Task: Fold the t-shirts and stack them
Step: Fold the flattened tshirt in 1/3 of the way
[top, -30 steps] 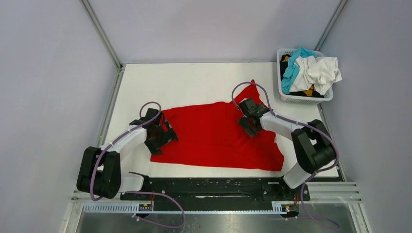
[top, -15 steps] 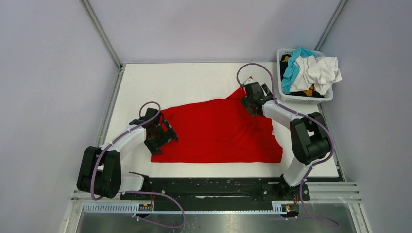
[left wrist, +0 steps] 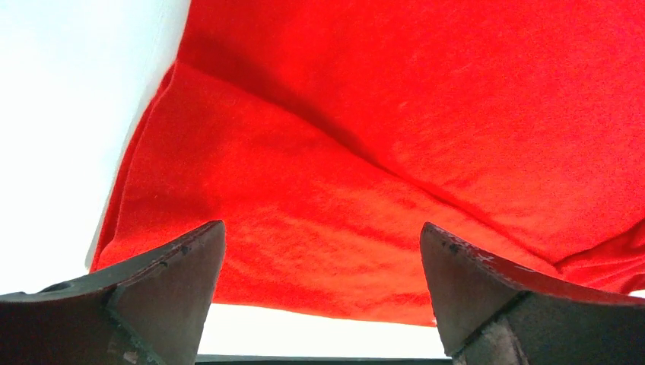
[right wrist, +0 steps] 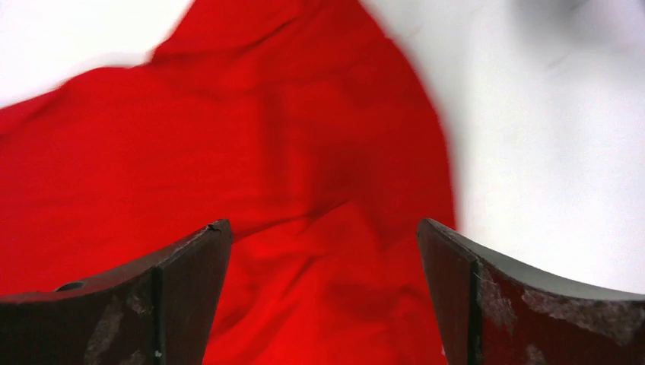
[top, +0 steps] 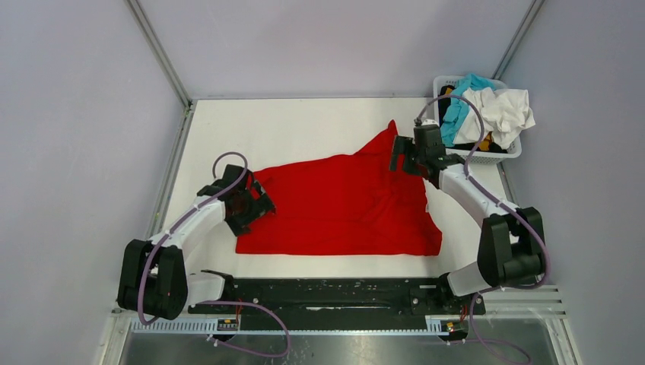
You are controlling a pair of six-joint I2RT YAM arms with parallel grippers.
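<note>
A red cotton t-shirt (top: pixel 342 209) lies spread on the white bench (top: pixel 304 125) at the centre of the overhead frame. It is not yet folded, and one corner rises to a peak at its upper right. The left gripper (top: pixel 257 205) hovers over the shirt's left edge and the right gripper (top: pixel 397 156) sits beside that peak. In both wrist views the jaws are spread wide with nothing between them. A white plastic basket (top: pixel 473 157) of crumpled garments waits at the upper right. This looks like the flattening stage. Next, each gripper probably needs to descend and pinch a single layer at an edge, then draw the cloth square before folding.
</note>
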